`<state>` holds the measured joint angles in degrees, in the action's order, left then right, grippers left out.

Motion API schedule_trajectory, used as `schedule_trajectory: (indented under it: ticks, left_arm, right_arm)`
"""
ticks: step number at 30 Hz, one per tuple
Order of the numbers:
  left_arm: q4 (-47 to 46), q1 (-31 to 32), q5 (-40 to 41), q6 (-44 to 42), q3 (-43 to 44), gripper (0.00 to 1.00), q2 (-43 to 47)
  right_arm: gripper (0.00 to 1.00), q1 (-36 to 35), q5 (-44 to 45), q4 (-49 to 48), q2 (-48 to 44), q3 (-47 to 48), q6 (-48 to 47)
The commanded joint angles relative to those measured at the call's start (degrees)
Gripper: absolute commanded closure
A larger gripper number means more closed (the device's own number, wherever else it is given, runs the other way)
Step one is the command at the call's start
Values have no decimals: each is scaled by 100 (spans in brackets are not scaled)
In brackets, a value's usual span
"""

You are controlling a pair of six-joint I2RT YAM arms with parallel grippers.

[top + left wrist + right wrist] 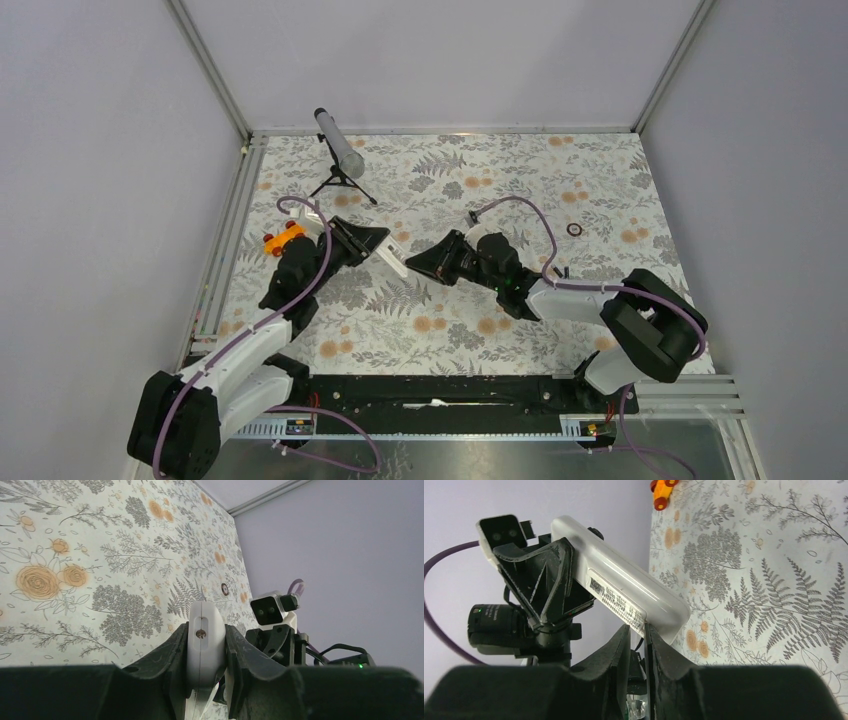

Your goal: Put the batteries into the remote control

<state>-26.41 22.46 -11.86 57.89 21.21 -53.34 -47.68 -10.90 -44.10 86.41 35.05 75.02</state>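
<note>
left gripper (pixel 206 635) clamped on the remote control (pixel 624 592); white bar held off the floral table (pixel 500 345) at mid-scene, slanting toward the right arm. right gripper (pixel 638 629) at the remote's free end, just under its labelled face, jaws narrow; cannot tell whether anything is pinched. orange toy car (pixel 283 238) lies left, beside the left arm.

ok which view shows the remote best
The right wrist view: the remote control runs lengthwise across the frame, label strip visible. The left wrist view shows only its end, pinched by the left gripper. The top view shows only a small white sliver.
</note>
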Motion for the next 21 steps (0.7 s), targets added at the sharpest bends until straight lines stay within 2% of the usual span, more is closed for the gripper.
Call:
schedule_trajectory:
  ticks: [1, 9, 19, 21]
  left_arm:
    - [-506, 162, -1312, 762, 450, 100, 189]
    - [-720, 171, -1273, 708, 226, 100, 100]
    - [-335, 171, -1047, 404, 192, 100, 94]
    - [24, 171, -1048, 310, 309, 100, 39]
  right_arm:
    - [76, 93, -326, -1319, 70, -84, -93]
    - [75, 119, -761, -2630, 423, -88, 83]
    - [75, 170, -860, -3034, 435, -96, -63]
    - [74, 178, -910, -2968, 320, -59, -176]
